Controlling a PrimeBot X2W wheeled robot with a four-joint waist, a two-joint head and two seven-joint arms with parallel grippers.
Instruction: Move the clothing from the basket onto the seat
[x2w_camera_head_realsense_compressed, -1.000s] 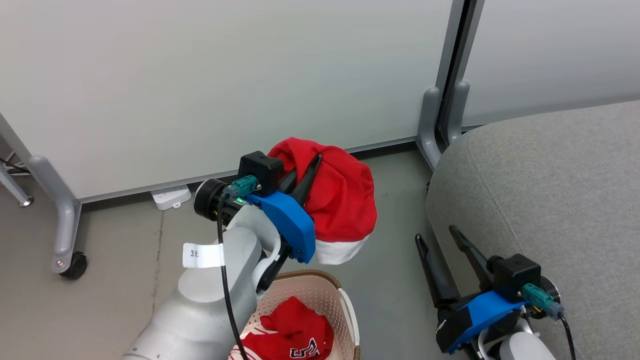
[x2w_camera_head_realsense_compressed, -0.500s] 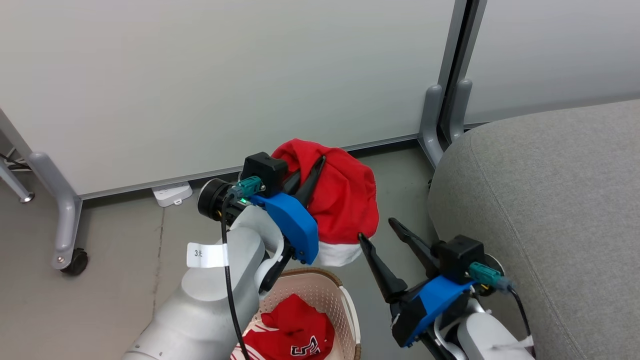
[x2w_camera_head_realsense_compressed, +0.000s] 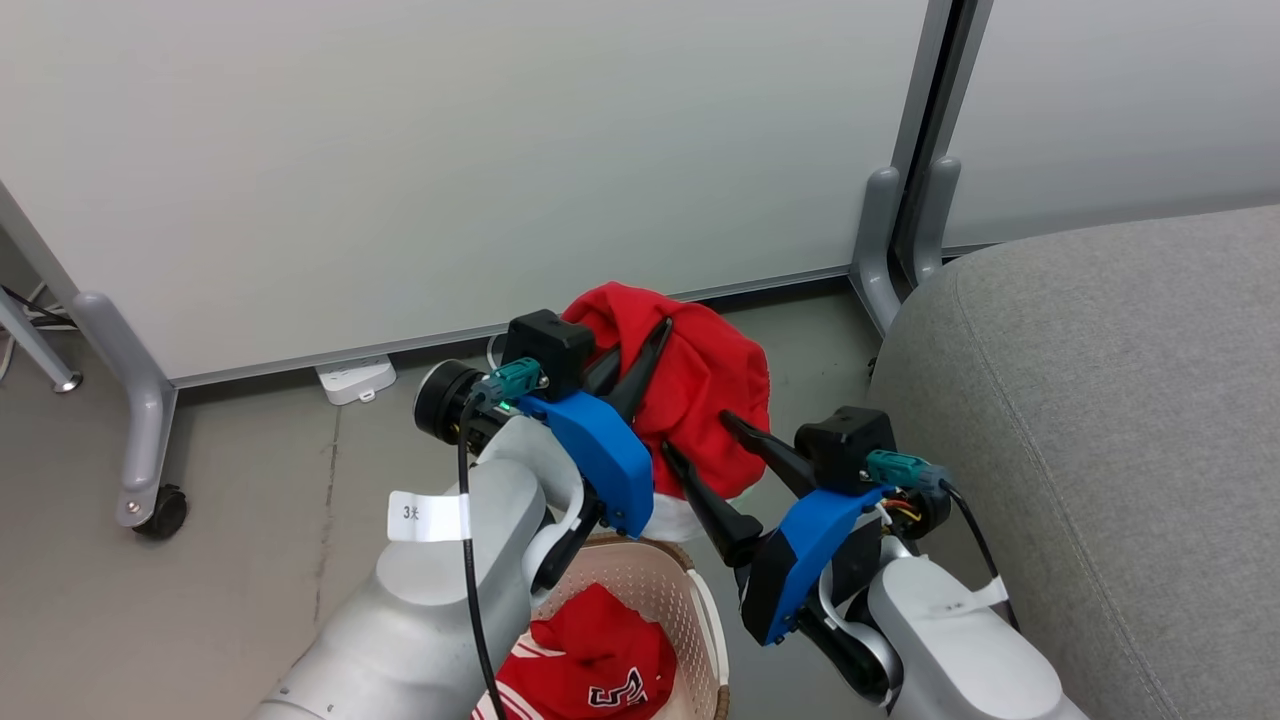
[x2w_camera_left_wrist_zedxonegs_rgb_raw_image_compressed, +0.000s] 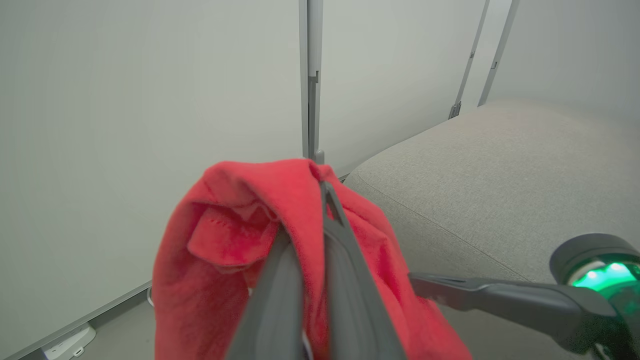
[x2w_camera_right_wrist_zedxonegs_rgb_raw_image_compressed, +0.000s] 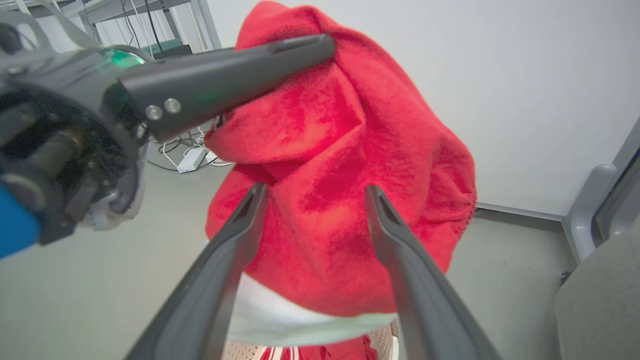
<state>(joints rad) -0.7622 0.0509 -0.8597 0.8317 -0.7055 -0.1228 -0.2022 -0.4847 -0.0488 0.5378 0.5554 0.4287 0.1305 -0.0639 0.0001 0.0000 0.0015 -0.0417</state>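
On the right of the head view spreads the grey woven seat (x2w_camera_head_realsense_compressed: 1100, 400), rounded at its edge. Left of it, on the floor (x2w_camera_head_realsense_compressed: 250, 520), stands the cream perforated basket (x2w_camera_head_realsense_compressed: 705, 610). The basket holds a crumpled striped garment (x2w_camera_head_realsense_compressed: 590, 665), red with white stripes and an emblem. Above the basket hangs the plain red garment (x2w_camera_head_realsense_compressed: 715, 385), soft and bunched, with a white band at the hem. It is pinched in the left gripper (x2w_camera_head_realsense_compressed: 635, 355). The right gripper (x2w_camera_head_realsense_compressed: 697, 432) is spread wide at its lower side.
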